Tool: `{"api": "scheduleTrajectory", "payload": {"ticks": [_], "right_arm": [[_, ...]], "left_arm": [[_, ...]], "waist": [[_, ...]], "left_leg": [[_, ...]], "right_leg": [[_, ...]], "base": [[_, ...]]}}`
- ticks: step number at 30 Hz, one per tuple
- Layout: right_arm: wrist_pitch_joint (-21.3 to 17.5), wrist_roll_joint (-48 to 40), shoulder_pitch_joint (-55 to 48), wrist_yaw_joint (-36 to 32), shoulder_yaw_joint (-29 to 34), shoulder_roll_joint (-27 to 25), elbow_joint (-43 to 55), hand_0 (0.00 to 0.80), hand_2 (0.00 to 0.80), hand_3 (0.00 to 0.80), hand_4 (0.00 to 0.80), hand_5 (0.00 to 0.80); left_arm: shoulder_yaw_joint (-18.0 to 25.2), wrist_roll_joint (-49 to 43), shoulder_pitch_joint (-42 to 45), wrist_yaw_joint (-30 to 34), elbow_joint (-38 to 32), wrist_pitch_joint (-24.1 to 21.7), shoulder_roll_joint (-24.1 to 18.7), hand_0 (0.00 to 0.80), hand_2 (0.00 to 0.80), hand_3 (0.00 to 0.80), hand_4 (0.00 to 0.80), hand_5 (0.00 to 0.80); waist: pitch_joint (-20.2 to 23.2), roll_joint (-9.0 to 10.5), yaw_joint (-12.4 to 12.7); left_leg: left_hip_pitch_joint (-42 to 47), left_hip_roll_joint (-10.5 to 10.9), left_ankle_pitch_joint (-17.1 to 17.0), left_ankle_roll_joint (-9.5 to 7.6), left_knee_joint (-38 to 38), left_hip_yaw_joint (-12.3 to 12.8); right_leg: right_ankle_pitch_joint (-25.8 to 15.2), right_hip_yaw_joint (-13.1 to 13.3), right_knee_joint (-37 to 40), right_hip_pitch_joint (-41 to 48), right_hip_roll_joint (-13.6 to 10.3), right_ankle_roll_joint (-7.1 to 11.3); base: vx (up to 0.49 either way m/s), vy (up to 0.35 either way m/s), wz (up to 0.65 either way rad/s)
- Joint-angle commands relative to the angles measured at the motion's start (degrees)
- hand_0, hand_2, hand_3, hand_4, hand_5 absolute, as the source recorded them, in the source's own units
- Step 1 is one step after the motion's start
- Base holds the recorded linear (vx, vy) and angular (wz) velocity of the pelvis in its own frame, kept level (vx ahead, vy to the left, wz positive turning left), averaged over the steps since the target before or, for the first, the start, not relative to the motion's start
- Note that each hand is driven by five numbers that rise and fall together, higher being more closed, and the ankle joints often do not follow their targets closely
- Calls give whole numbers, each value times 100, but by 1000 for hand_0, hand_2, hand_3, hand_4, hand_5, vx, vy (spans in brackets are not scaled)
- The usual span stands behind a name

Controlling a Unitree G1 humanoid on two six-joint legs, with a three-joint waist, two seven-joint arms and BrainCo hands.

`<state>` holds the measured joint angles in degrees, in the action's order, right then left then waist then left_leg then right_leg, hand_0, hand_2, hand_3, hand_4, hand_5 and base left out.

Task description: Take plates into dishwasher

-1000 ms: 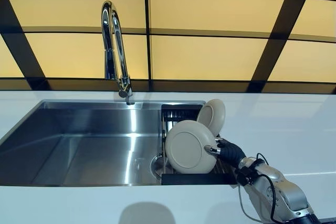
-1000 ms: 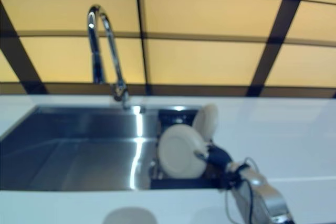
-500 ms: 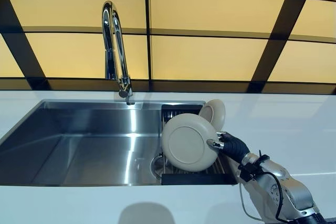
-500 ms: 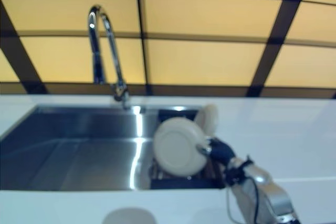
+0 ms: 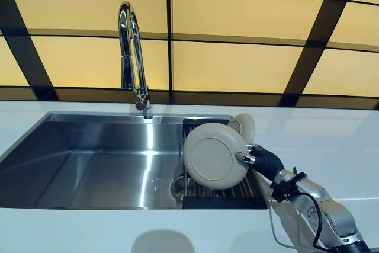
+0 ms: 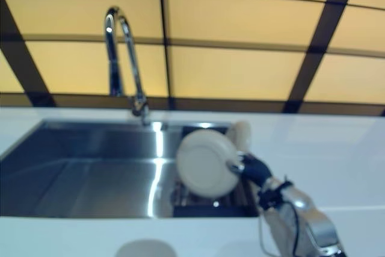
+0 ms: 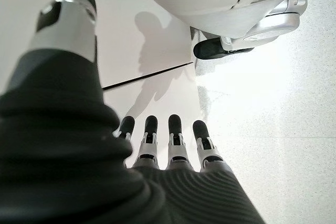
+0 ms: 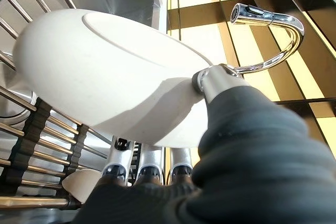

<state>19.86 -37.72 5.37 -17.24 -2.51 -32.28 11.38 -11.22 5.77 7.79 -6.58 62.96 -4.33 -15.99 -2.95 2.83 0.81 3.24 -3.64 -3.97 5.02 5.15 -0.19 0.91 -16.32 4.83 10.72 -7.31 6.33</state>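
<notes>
A round cream plate [image 5: 214, 155] is lifted on edge above the black drying rack [image 5: 222, 194] at the sink's right end. My right hand [image 5: 265, 163] is shut on the plate's right rim, thumb on its underside and fingers behind; the right wrist view shows the plate [image 8: 115, 77] pinched by the thumb [image 8: 210, 80]. A second cream plate [image 5: 244, 125] stands in the rack just behind it, mostly hidden. My left hand [image 7: 168, 145] hangs low with straight fingers and holds nothing.
A stainless steel sink [image 5: 89, 164] lies left of the rack, with a tall chrome faucet [image 5: 131, 51] behind it. White countertop [image 5: 320, 140] runs around the sink. A yellow panelled wall with dark bands rises at the back.
My right hand has lifted the plate up out of the rack. The second plate stays in the rack.
</notes>
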Motion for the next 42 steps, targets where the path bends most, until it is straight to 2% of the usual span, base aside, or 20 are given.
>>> {"api": "scheduleTrajectory", "payload": {"ticks": [1,20,42], "right_arm": [[-603,-409,279,84,409,-145,692,800,800,800,800,800],[-784,-593,260,405,794,-250,716,800,800,800,800,800],[-875,-704,-137,670,1152,-271,634,800,800,800,800,800]], "left_arm": [[-15,-106,-386,-29,314,-177,-163,0,0,0,0,0],[23,-142,-389,18,334,-171,-189,0,0,0,0,0],[-15,-215,-406,22,335,-134,-203,0,0,0,0,0]], "waist": [[61,119,124],[72,127,73],[41,163,-127]], "left_leg": [[203,-15,109,-104,-15,455],[212,-5,128,-114,-15,479],[284,78,227,-200,-15,646]], "right_leg": [[-430,195,-49,-297,79,-114],[-433,228,-58,-306,69,-104],[-556,503,-48,-417,-38,15]], "base": [[0,0,0],[0,0,0],[-1,18,-2]]}}
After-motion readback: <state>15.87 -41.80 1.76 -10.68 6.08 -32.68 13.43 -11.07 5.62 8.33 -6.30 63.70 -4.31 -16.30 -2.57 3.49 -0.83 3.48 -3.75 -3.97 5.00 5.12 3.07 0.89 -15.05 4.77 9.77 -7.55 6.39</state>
